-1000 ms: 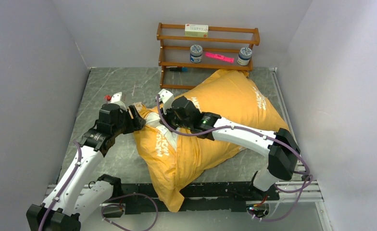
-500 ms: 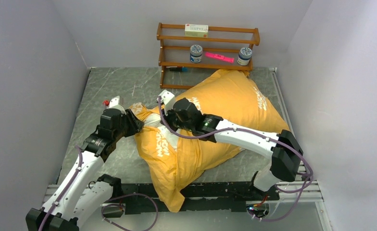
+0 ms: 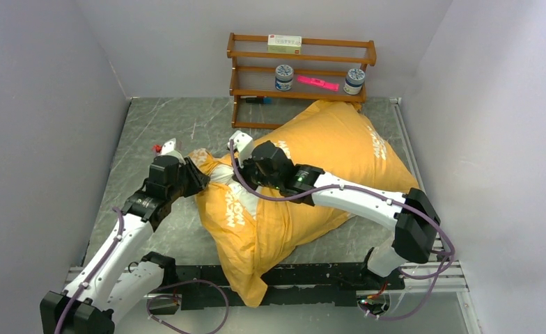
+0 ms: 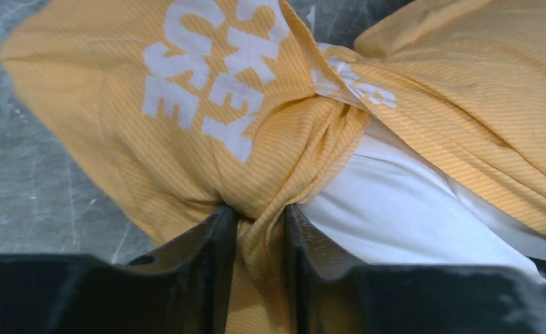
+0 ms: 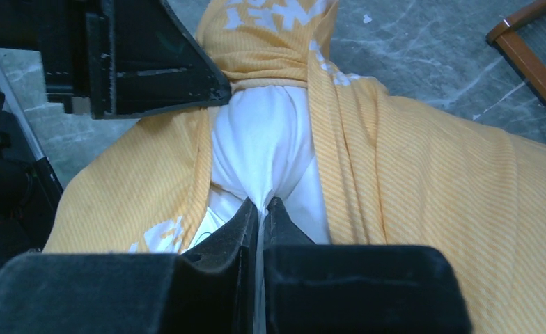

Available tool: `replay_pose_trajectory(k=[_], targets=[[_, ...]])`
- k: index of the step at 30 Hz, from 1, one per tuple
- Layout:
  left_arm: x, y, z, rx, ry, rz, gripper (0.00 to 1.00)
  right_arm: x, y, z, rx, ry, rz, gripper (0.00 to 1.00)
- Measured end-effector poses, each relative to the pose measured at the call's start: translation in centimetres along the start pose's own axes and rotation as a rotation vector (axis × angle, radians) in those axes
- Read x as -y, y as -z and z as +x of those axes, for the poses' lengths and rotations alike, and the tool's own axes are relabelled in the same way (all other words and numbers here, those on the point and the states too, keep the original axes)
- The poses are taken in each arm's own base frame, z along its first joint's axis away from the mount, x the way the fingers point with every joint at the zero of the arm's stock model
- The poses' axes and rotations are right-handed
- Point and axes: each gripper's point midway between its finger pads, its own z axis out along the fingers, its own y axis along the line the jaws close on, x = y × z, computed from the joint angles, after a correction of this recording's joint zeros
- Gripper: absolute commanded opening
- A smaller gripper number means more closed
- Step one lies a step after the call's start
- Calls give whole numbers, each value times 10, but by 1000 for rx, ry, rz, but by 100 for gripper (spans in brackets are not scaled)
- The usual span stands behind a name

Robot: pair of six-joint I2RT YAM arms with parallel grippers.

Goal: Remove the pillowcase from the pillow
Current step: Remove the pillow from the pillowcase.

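Sprawled diagonally over the grey marbled table (image 3: 166, 125): the orange-yellow pillowcase (image 3: 326, 160), white lettering uppermost, wrapped around the white pillow (image 3: 219, 172) except at the open left end, where a bulge of white pokes out. Pinched there in the closed jaws of the left gripper (image 3: 199, 177): a gathered fold of the pillowcase hem, squeezed between both black fingers (image 4: 221, 236). Nipped just beside it by the right gripper (image 3: 241, 171), jaws shut tight: a peak of bare pillow fabric. Reaching in from opposite sides, one arm each. Behind, against the far wall and just beside the pillowcase's far corner: a wooden rack (image 3: 301, 69) with a small box (image 3: 284, 44), two jars (image 3: 283, 76) and a pink item (image 3: 317, 83).
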Motion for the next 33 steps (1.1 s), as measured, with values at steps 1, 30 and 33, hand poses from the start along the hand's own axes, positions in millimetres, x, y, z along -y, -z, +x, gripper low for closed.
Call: replay_pose_trajectory(k=[1, 30, 33], targets=[[2, -1, 2, -7, 0, 13, 26, -1, 1, 0, -5, 3, -8, 11], [-30, -9, 32, 53, 142, 5, 5, -45, -61, -19, -256, 213, -26, 74], [-30, -10, 32, 54, 147, 7, 5, -44, -71, -10, -300, 234, -18, 75]])
